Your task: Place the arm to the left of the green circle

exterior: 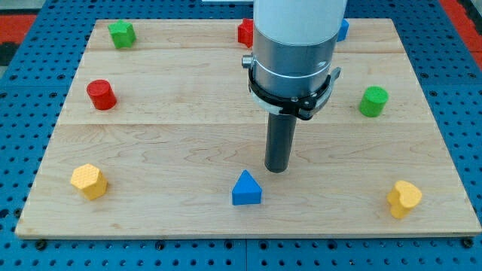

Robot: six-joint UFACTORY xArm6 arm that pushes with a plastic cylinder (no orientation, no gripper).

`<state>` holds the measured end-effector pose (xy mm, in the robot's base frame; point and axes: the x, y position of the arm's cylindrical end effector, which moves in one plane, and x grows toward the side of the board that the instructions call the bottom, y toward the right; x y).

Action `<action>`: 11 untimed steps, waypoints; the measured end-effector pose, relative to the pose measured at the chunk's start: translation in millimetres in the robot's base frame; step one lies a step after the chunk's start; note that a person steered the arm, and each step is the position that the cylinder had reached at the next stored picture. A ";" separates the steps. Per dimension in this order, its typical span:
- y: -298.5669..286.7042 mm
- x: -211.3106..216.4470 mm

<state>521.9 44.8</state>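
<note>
**Rod short of its spot beside the green cylinder**

From the single camera view, the job looks partly done at best. My tip (277,169) rests on the pale wooden surface (166,150) near its middle, and the round green wooden cylinder (373,101), the task's green circle, stands well apart from the tool, off toward the view's right and a little toward the view's top. The tip is on the correct side of it, but not near; I'd judge it has to close in rightward and upward to sit just beside the cylinder.

The tool is a plain dark rod, with nothing to spread or press together, and it holds nothing. It touches no block. The closest piece is the blue triangular wooden block (246,189), just beside the tip toward the view's bottom left, with a gap between them.
</note>
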 end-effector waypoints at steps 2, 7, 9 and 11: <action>0.0 -8.6; 31.7 -109.0; 32.0 -111.3; 33.0 -111.3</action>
